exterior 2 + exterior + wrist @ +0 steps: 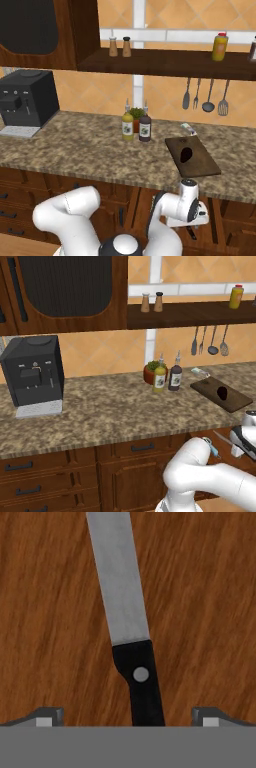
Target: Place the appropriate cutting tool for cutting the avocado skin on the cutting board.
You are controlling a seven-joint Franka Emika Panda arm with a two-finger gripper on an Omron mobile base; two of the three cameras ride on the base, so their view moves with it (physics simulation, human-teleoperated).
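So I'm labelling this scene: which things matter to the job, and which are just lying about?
Job: knife, avocado, cutting board, open gripper.
Lying about: coffee machine, two bottles, shakers, hanging utensils, blue-handled tool.

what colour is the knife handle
Black, with a single silver rivet; the knife shows best in the hand view.

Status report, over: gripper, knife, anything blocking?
Gripper open, straddling black handle of slim grey-bladed knife. Knife lies on brown wood, ungripped. Dark wooden cutting board holds dark avocado.
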